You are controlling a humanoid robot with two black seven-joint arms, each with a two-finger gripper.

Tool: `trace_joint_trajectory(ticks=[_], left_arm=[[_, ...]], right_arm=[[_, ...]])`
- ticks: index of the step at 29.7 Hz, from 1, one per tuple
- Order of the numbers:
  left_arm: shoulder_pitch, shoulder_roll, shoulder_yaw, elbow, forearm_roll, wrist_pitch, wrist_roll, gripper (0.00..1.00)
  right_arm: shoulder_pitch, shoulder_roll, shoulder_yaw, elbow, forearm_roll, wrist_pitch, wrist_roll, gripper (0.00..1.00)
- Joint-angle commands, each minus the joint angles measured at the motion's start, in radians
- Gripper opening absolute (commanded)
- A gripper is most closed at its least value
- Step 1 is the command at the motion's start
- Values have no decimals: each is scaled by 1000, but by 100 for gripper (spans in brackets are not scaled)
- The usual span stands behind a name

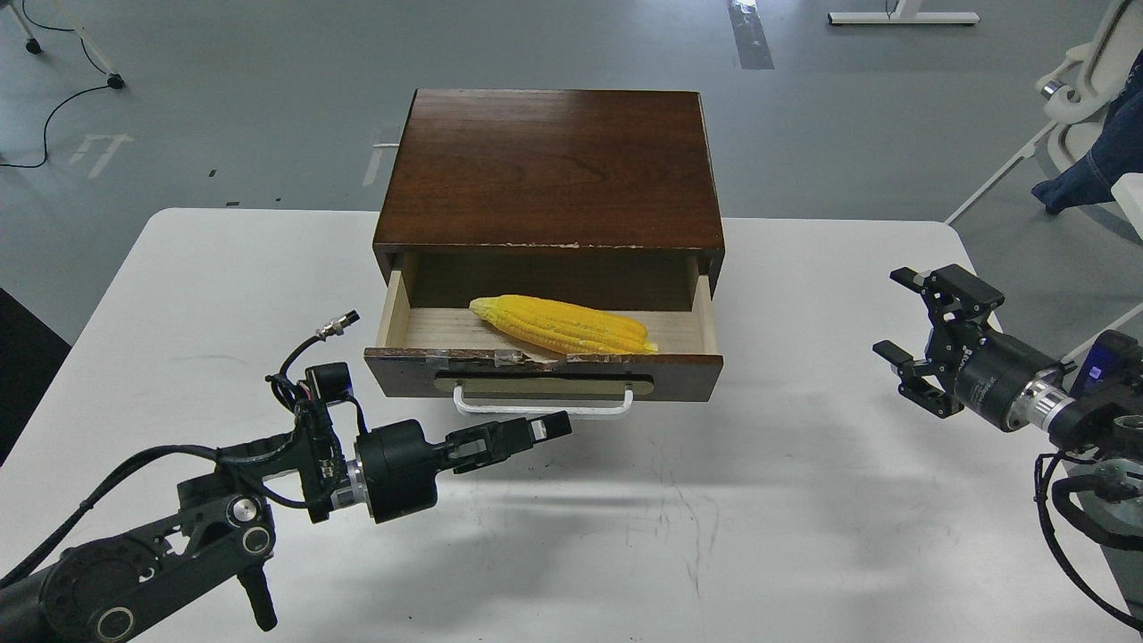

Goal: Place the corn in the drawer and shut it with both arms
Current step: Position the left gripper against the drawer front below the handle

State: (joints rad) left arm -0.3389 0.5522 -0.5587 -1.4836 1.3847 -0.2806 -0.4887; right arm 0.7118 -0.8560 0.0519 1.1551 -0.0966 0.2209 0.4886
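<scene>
Item, corn: yellow cob lying slantwise on the pale floor of the open drawer; placing step judged done.

Item, drawer: pulled out of the dark wood cabinet, chipped front toward you, white handle below the front; closing judged the step in hand.

Item, left gripper: well above the table, fingers drawn together and holding nothing, tip just in front of the handle.

Item, right gripper: fingers spread apart, empty, well off to the drawer's right.

Next move, as you would judge it: bring both grippers square to the front panel and push evenly so the drawer does not skew.

Obstructions: none between grippers and drawer; chair and cables stand on the floor, well clear
</scene>
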Motion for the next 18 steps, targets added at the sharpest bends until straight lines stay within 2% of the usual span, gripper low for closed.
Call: trace_joint_trajectory(ticks=[1,14,18], left_arm=[[0,-2,-3,11,0,1,0,0],[0,9,-6,17,0,-28,0,0],[0,11,-9,14,0,-77,0,0]], right_arm=[[0,0,0,0,0,0,0,100],[-3,0,2,0,0,0,0,100],[-3,0,2,0,0,0,0,100]])
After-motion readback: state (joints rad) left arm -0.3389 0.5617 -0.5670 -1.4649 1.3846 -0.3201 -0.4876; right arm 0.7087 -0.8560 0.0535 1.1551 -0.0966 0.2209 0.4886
